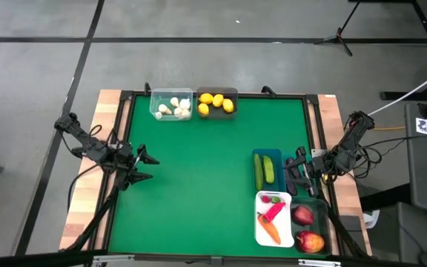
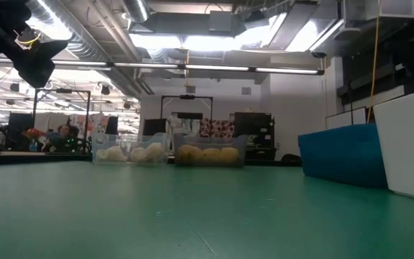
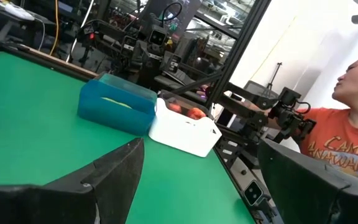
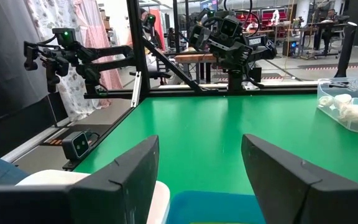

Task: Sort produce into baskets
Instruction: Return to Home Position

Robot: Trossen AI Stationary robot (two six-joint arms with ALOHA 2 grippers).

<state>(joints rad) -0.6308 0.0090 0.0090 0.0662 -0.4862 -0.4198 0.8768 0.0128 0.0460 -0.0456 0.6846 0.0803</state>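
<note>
Green counter (image 1: 206, 185) with produce (image 1: 217, 102) sorted into six baskets (image 1: 153, 104), cucumbers (image 1: 259, 170) in the blue basket (image 1: 267, 152). Left gripper (image 1: 150, 167) open and right gripper (image 1: 288, 174) partly open, empty. Risk: right gripper, just beside blue basket, nudging it askew in withdrawal.

Bright ceiling strip lights (image 2: 164, 41) glare white in the low view, leaving the green table (image 1: 206, 163) evenly lit, with a soft shadow beside the blue basket (image 3: 117, 112).

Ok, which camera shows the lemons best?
The high view: it looks straight down on the lemons, uncovered in their dark bin. The low view shows them far off through the bin wall; neither wrist view shows them.
</note>
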